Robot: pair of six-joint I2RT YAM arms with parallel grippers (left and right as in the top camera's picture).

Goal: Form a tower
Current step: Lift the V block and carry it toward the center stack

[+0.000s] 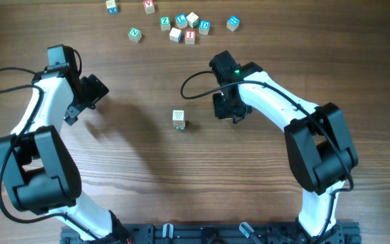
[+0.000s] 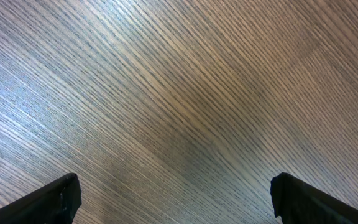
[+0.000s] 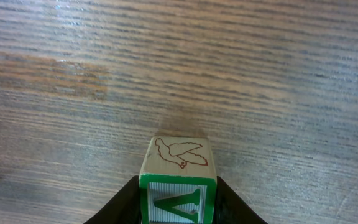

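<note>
The tower [image 1: 179,119] stands near the table's middle as a narrow column of pale letter cubes seen from above, so its height is unclear. My right gripper [image 1: 227,107] hovers a short way to its right. In the right wrist view that gripper [image 3: 179,202] is shut on a cube [image 3: 178,163] with a green letter face and a red bird outline, held above bare wood. The overhead view hides this cube under the gripper. My left gripper [image 1: 89,91] is far left of the tower, and the left wrist view shows the gripper [image 2: 174,184] open over bare table.
Several loose letter cubes [image 1: 181,27] lie scattered along the table's far edge, from one cube [image 1: 112,7] at the left to another cube [image 1: 233,23] at the right. A black cable [image 1: 193,83] loops beside my right arm.
</note>
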